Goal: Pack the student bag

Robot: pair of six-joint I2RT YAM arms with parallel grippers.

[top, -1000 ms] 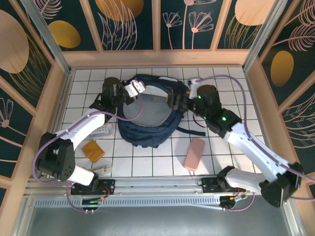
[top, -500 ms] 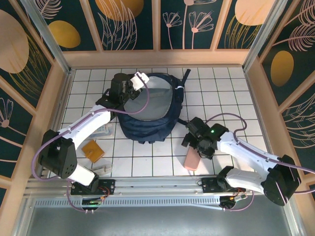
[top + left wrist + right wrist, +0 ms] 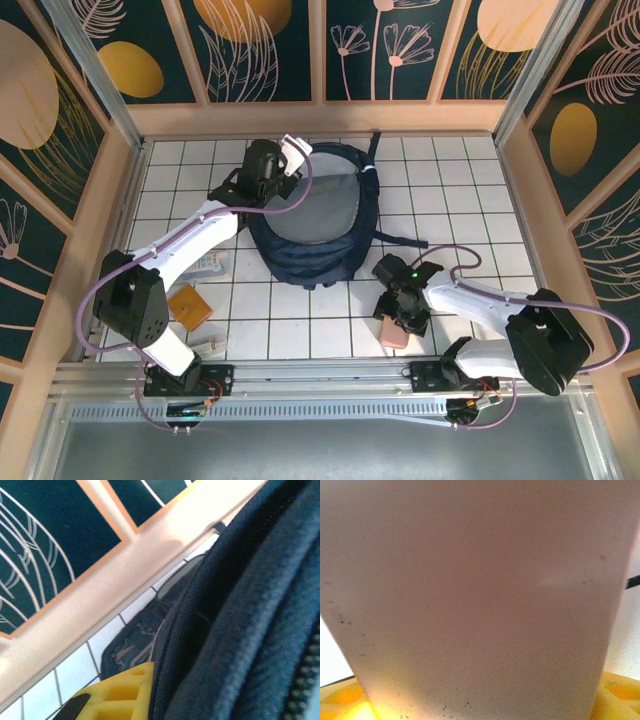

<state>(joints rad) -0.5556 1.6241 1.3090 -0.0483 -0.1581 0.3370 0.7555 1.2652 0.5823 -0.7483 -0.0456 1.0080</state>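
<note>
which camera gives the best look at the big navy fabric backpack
Top external: the whole large navy fabric backpack shows, mouth open. The left wrist view catches a close-up strip of its zip edge.

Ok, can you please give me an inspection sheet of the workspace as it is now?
Surface: white tiled table.
Job's things: student bag, mouth open, grey lining showing; pink case.
Clutter: orange pad, two pale small items beside the left arm.
Grippers: left gripper shut on the student bag's rim; right gripper astride the pink case, grip unclear.
Cables: purple cable loops along each arm.
Surroundings: wooden walls, dark floral panels.
</note>
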